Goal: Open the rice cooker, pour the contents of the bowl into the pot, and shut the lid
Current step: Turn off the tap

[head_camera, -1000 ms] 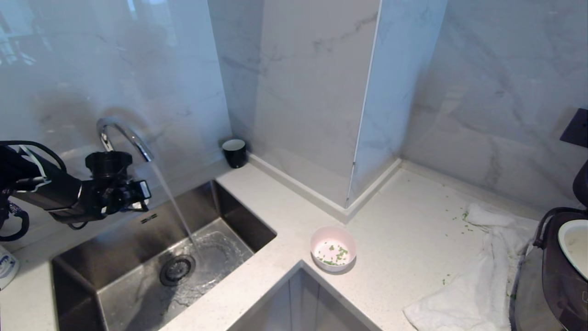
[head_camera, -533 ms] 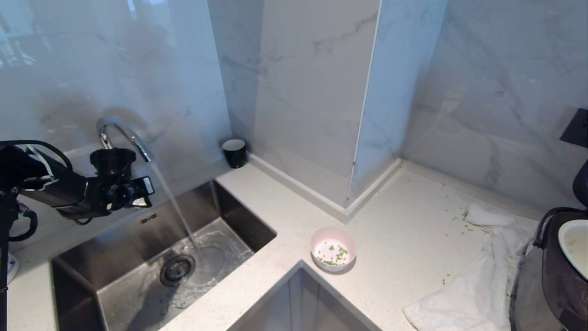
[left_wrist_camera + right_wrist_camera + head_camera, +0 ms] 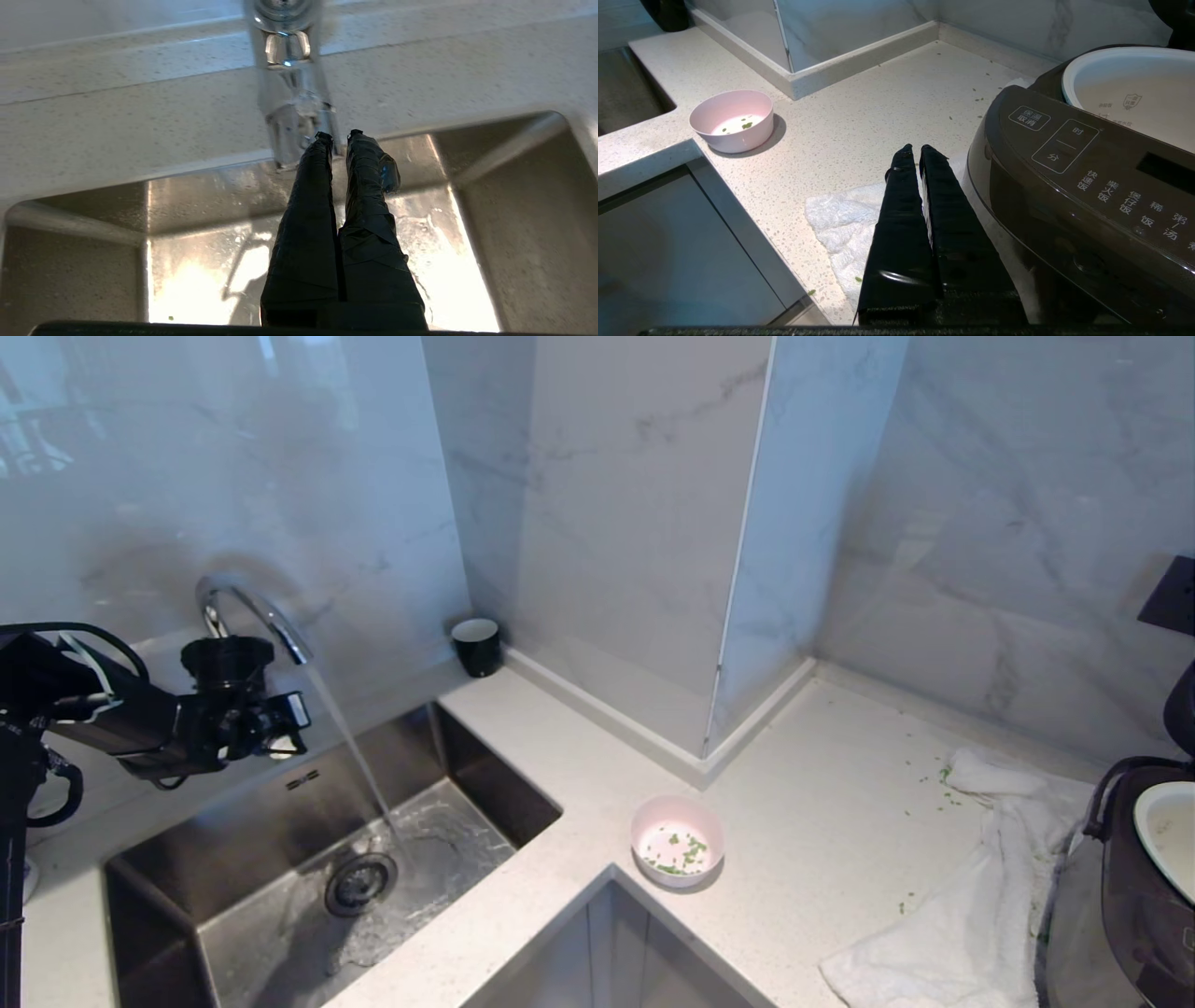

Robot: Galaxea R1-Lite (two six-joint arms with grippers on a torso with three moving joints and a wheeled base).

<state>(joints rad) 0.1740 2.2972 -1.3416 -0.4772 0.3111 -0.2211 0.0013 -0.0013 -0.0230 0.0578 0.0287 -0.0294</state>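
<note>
Since the earlier frame, only the left gripper (image 3: 285, 726) has shifted, a little toward the right at the left edge of the head view; nothing else has moved. It hangs over the sink (image 3: 233, 859), close to the tap (image 3: 252, 611), from which a stream of water (image 3: 359, 765) falls toward the drain (image 3: 359, 884). Seen from the left wrist, its fingers (image 3: 310, 186) stand nearly together with only a thin slit between them, clamped on nothing, tips just beside the tap's spout. The right gripper (image 3: 915, 151), seen only from its own wrist, has its fingers pressed together and empty, above a white towel (image 3: 840, 219) and just beside the rice cooker (image 3: 1087, 186). That cooker sits at the right edge of the head view with its lid up, exposing the pot (image 3: 1167, 831). The bowl (image 3: 677, 840) stands on the counter (image 3: 822, 821) at lower centre, near the corner edge, well apart from the cooker but close to the sink. A few green bits (image 3: 689, 851) lie inside it; more are scattered on the counter beside the towel. A black cup (image 3: 476, 646) stands against the wall behind the sink.
</note>
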